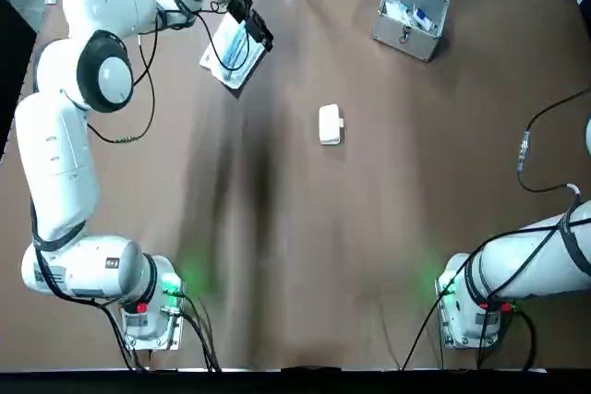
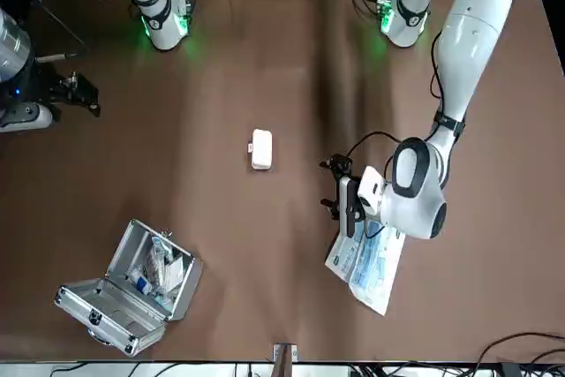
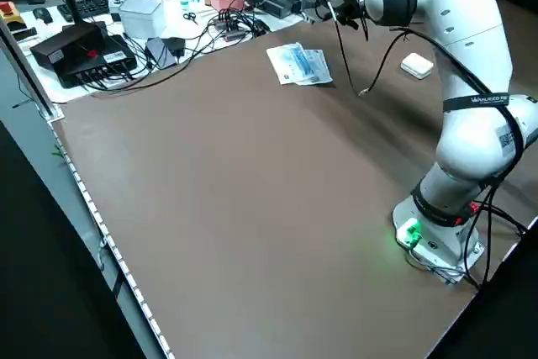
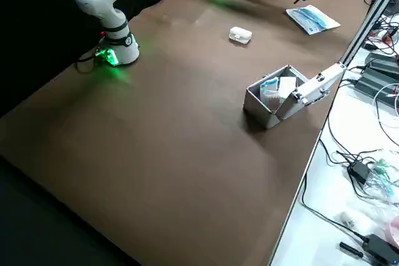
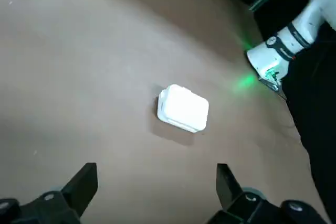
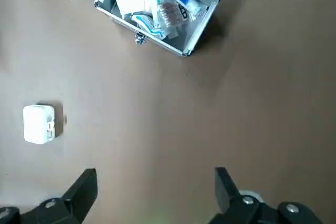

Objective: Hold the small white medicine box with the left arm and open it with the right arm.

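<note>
The small white medicine box (image 1: 330, 124) lies shut on the brown table near the middle, with nothing touching it. It also shows as the white box (image 5: 182, 108) in the left wrist view and the white box (image 6: 38, 123) in the right wrist view. My left gripper (image 1: 259, 29) hovers at the far left, over a blue-and-white packet (image 1: 231, 54), well off from the box; its fingers (image 5: 84, 182) stand wide apart and hold nothing. My right gripper (image 2: 84, 94) hangs high at the table's right side, open and empty.
An open metal case (image 1: 416, 6) with medical supplies stands at the far right of the table. The flat packet lies at the far left under the left wrist. Cables, boxes and gear crowd a bench (image 3: 126, 31) beyond the table's far edge.
</note>
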`<state>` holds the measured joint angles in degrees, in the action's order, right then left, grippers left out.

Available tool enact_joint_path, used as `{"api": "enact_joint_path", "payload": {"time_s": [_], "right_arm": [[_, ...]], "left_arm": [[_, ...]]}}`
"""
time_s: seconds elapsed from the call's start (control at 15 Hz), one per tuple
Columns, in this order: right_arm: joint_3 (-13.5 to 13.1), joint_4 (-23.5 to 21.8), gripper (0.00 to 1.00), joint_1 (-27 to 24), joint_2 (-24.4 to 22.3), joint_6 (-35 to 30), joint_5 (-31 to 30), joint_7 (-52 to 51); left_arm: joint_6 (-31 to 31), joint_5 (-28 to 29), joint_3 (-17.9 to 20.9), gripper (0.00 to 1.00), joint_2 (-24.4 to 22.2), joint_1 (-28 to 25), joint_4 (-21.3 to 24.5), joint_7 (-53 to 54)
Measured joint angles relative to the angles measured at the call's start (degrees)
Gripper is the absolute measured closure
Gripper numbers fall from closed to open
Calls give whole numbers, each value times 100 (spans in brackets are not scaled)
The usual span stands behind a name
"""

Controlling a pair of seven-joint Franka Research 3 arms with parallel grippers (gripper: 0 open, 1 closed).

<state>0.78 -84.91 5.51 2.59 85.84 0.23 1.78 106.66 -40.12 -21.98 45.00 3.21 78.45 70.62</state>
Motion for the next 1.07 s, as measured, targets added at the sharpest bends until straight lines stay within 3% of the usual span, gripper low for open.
{"api": "enact_joint_path", "payload": {"time_s": [0.27,0.6,1.07], "right_arm": [[18,-129,1,102,3,78,13,0],[39,-780,1,444,107,942,183,40],[47,-957,1,733,590,1528,970,62]], "left_arm": [[0,-709,0,0,326,3,0,1676],[1,-1583,-3,0,772,62,1,3460],[0,-2156,-16,0,1155,278,0,5457]]}}
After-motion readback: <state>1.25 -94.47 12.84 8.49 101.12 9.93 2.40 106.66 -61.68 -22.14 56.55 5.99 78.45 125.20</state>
